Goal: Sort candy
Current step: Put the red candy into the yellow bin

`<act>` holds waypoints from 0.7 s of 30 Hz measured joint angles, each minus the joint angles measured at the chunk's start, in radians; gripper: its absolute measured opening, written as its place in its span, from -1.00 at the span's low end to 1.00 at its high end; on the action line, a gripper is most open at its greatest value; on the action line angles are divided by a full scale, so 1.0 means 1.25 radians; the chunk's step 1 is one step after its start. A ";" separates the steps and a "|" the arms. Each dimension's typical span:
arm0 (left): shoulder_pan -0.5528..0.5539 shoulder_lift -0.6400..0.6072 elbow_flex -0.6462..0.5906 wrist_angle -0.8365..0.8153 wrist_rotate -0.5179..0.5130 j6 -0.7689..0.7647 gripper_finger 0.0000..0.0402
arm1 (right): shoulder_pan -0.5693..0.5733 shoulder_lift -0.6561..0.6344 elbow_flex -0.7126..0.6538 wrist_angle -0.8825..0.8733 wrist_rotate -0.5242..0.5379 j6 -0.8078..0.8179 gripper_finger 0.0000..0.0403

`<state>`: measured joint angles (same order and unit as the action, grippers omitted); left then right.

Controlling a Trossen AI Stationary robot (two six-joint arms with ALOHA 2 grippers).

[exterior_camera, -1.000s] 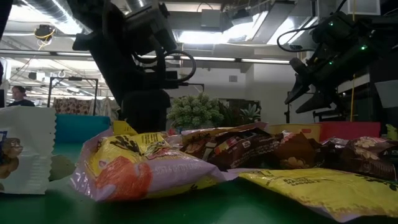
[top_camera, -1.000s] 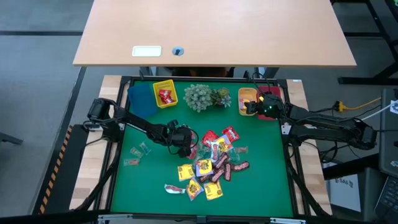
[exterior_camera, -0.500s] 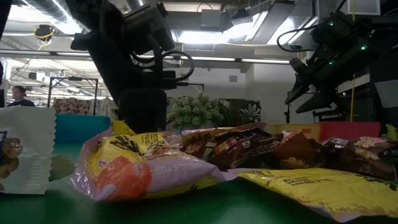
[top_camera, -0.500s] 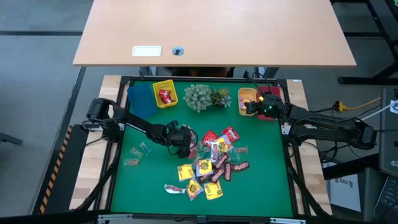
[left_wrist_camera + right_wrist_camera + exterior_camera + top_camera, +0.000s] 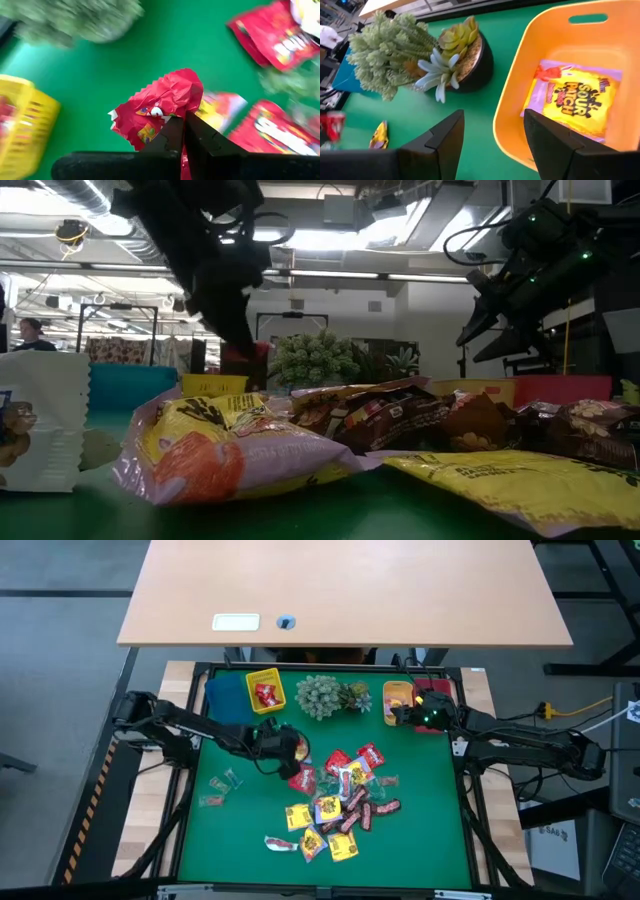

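Change: a second ago the left tool (image 5: 291, 752) was down at the near-left edge of the candy pile with its fingers apart; now they are pressed together on a crinkled red foil sweet packet (image 5: 159, 106), and the arm has drawn back toward its own side and risen.
Held item: the red packet sits pinched by its lower edge between the two dark fingers, clear of the green bench mat (image 5: 240, 825); the low view shows it hanging (image 5: 245, 358) well above the heap.
Where it hovers: over bare mat, between the pile and the small yellow slotted plastic bin (image 5: 265, 690) at the back left.
Meaning: one sweet is out of the pile, so a pick looks complete. The yellow bin already holds red wrappers (image 5: 266, 694), which makes it the likely home for this one; that is a judgement from colour match only.
Remaining candy: the mixed heap of red, yellow and dark brown-red wrapped sweets (image 5: 340, 802) is mid-mat; three pale clear-wrapped sweets (image 5: 222, 788) lie apart at the left.
Right tool (image 5: 493, 140): fingers apart, holding nothing, hanging over the edge of the round-cornered orange plastic bin (image 5: 520, 75), where a yellow and purple packet (image 5: 575, 107) already lies.
Landmark: the grey-green artificial plant cluster (image 5: 330, 695) stands between the two bins.
Progress: early, since most sweets are unsorted.
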<state>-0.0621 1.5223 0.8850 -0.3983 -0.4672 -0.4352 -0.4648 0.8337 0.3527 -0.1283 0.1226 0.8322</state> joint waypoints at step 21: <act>0.334 -0.026 0.002 -0.011 -0.039 0.085 -0.99 | 0.000 0.000 0.000 0.003 -0.036 0.000 0.02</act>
<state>0.3549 1.4902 0.8871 -0.4120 -0.5155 -0.3294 -0.4648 0.8333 0.3527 -0.1250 0.0772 0.8322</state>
